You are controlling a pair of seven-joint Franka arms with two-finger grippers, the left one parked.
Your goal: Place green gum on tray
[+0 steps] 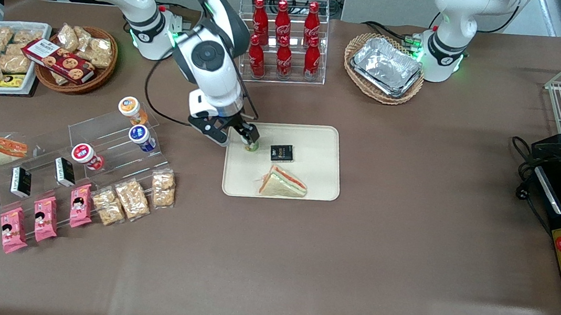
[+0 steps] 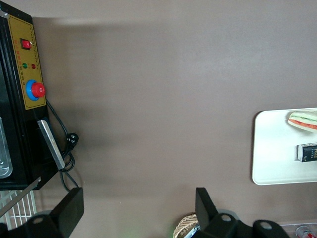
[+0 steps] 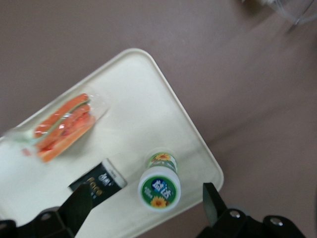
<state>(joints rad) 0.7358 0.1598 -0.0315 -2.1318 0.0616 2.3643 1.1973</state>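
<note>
The green gum stands upright on the cream-beige tray, close to the tray's corner toward the working arm's end and farther from the front camera. In the right wrist view the green gum shows its white lid with a green round label. My right gripper hangs just above it, open, with a dark finger on each side and a gap to the bottle on both sides. The tray fills much of that view.
A black box and a wrapped sandwich lie on the tray beside the gum. An acrylic stand holds orange-, blue- and red-labelled bottles toward the working arm's end. A cola rack and a foil-tray basket stand farther back.
</note>
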